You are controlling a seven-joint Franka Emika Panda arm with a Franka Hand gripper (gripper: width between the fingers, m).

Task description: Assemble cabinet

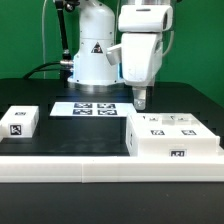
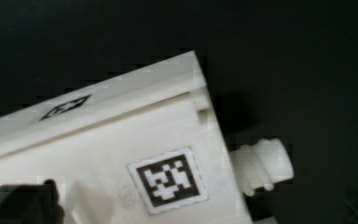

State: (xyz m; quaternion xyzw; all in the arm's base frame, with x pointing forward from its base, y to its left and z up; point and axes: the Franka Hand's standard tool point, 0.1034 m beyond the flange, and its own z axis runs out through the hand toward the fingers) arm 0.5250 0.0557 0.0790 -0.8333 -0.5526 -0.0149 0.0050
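Note:
The cabinet is the big white box with tagged panels at the exterior view's right, lying on the black table. My gripper hangs just above its far left corner and holds nothing. In the wrist view the cabinet fills the lower left of the frame close below, with a tag on its panel and a round white knob sticking out from its side. A dark finger shows at one edge, and the middle between the fingers is empty, so my gripper stands open. A small white tagged part lies at the left.
The marker board lies flat behind the middle of the table, in front of the white robot base. A white ledge runs across the table, with more black table in front of it.

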